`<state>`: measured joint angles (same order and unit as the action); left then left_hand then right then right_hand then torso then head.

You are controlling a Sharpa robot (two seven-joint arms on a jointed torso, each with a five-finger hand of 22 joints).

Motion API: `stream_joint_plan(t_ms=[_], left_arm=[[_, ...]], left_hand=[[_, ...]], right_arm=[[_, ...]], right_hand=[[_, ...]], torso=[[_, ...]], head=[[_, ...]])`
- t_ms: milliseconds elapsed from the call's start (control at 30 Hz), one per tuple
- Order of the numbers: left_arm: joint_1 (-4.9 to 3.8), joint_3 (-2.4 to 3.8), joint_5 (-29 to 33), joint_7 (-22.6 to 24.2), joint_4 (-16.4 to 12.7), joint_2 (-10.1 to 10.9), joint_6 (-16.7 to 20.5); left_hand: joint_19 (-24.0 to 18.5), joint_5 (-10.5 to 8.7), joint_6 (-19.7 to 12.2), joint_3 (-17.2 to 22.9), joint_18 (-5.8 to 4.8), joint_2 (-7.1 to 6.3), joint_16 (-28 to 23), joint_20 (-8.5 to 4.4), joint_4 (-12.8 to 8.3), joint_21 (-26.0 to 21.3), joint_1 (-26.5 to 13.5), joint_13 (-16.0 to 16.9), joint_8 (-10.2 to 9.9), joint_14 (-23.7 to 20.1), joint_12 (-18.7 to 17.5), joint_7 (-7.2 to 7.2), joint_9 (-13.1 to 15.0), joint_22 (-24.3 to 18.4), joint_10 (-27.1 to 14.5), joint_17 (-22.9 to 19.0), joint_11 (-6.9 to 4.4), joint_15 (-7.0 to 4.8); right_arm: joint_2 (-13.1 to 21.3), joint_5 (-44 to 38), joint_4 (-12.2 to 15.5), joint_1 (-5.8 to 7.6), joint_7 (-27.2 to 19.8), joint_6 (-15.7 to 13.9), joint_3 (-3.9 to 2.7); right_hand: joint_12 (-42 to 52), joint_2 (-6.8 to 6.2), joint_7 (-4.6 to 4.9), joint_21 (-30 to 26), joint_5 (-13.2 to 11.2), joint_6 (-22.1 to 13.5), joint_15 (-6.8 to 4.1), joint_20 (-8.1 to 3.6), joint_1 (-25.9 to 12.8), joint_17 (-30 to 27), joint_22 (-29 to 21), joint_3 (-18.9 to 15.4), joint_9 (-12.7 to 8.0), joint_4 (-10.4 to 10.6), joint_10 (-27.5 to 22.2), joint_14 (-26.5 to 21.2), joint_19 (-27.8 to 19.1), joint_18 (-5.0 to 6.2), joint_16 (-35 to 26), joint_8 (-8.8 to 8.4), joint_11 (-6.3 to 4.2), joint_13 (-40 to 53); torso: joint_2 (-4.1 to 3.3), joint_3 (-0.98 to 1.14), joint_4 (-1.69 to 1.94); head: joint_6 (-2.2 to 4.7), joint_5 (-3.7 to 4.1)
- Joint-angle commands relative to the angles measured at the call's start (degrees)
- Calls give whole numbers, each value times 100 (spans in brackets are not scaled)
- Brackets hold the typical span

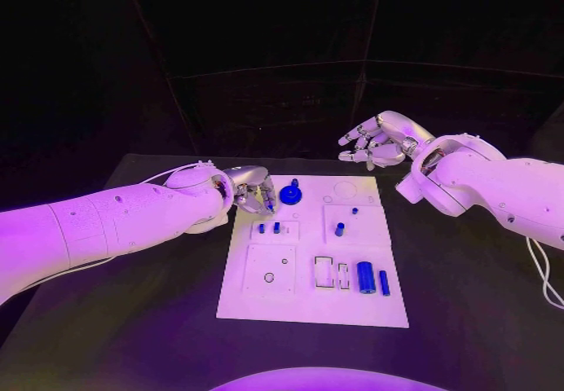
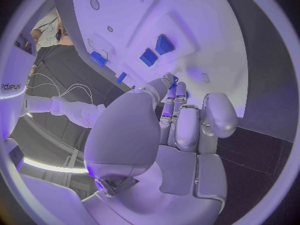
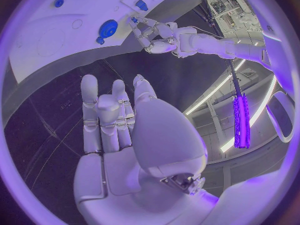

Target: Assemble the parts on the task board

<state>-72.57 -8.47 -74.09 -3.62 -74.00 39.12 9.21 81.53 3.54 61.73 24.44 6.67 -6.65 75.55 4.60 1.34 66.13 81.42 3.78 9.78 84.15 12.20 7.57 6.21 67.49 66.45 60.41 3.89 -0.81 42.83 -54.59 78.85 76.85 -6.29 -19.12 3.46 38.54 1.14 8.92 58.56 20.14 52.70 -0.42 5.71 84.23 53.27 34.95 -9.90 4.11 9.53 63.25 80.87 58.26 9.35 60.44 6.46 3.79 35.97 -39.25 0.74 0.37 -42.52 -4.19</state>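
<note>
- At the left of the head view, the left hand (image 1: 252, 195) hangs over the upper-left corner of the white task board (image 1: 308, 305), fingers pointing down and held close together; its fingertips (image 3: 135, 21) show in the right wrist view just above the board's edge, and whether they pinch anything cannot be told.
- Just right of that hand, a round blue part with a knob (image 1: 290, 194) stands near the board's top edge.
- Below it, two small blue pegs (image 1: 269, 228) stand side by side in the board's left half.
- In the centre, the board lies lengthwise on the black table (image 1: 129, 309).
- At the board's lower right, a blue cylinder (image 1: 366, 277) lies beside a thinner blue rod (image 1: 385, 283).
- In the upper right of the frame, the right hand (image 1: 378, 138) is raised beyond the board's far corner, off the board, fingers loosely curled and apart, holding nothing.
</note>
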Motion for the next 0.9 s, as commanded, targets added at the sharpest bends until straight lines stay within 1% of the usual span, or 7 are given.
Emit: stream_joint_plan(t_ms=[33,200,333,467,567,667,900], left_arm=[[2,2,31,-38,17,-31,-130],[10,2,31,-66,48,-77,-190],[13,1,31,-94,64,-113,-229],[15,1,31,-100,65,-140,-245],[16,1,31,-106,67,-155,-241],[17,0,31,-129,80,-167,-251],[16,0,31,-226,112,-190,-369]], left_hand=[[39,-8,16,27,-98,-7,-7,18,-7,29,-44,6,-13,68,-33,10,-9,3,51,-10,-3,-18],[37,-7,15,30,-97,-8,-8,18,-9,23,-45,7,-14,67,-36,9,-10,-3,51,-13,-3,-18],[38,-7,16,32,-98,-7,-8,18,-11,27,-44,7,-15,67,-38,8,-10,2,53,-14,-4,-18],[38,-7,17,34,-98,-6,-8,18,-12,26,-44,7,-16,66,-39,7,-11,2,54,-16,-5,-18],[38,-7,17,34,-98,-6,-8,18,-12,26,-44,7,-16,66,-39,7,-11,2,54,-16,-5,-18],[38,-7,17,34,-98,-6,-8,18,-12,26,-44,7,-16,66,-39,7,-11,2,54,-16,-5,-18],[35,-14,19,41,-96,-9,-12,19,-15,20,-54,9,-22,64,-50,8,-14,-1,60,-27,-3,-18]], right_arm=[[-2,12,9,12,-49,-7,-4],[-5,12,11,12,-49,-6,-4],[-8,12,10,12,-50,-7,-4],[-13,12,7,12,-51,-7,-4],[-20,12,5,12,-52,-6,-4],[-23,12,4,12,-52,-4,-4],[-23,12,5,12,-52,-3,-4]], right_hand=[[-16,4,-3,-20,26,-36,-15,7,47,1,-1,-3,9,42,10,36,47,88,-27,21,-7,-5],[-16,4,-3,-20,26,-36,-15,7,47,1,-1,-3,9,42,10,36,47,88,-27,21,-7,-5],[-16,4,-3,-20,26,-36,-15,7,47,1,-1,-3,9,42,10,36,47,88,-27,21,-7,-5],[-16,4,-3,-20,26,-36,-15,7,47,1,-1,-3,9,42,10,36,47,88,-27,21,-7,-5],[-16,4,-3,-20,26,-36,-15,7,47,1,-1,-3,9,42,10,36,47,88,-27,21,-7,-5],[-16,4,-3,-20,26,-36,-15,7,47,1,-1,-3,9,42,10,36,47,88,-27,21,-7,-5],[-16,4,-3,-20,26,-36,-15,7,47,1,-1,-3,9,42,10,36,47,88,-27,21,-7,-5]], torso=[[3,0,2],[4,-1,-3],[2,-3,3],[1,-3,2],[-1,-2,0],[4,-1,0],[4,-3,0]], head=[[-3,-4],[-6,-8],[-12,-9],[-18,-14],[-7,-25],[-13,-12],[-21,-11]])
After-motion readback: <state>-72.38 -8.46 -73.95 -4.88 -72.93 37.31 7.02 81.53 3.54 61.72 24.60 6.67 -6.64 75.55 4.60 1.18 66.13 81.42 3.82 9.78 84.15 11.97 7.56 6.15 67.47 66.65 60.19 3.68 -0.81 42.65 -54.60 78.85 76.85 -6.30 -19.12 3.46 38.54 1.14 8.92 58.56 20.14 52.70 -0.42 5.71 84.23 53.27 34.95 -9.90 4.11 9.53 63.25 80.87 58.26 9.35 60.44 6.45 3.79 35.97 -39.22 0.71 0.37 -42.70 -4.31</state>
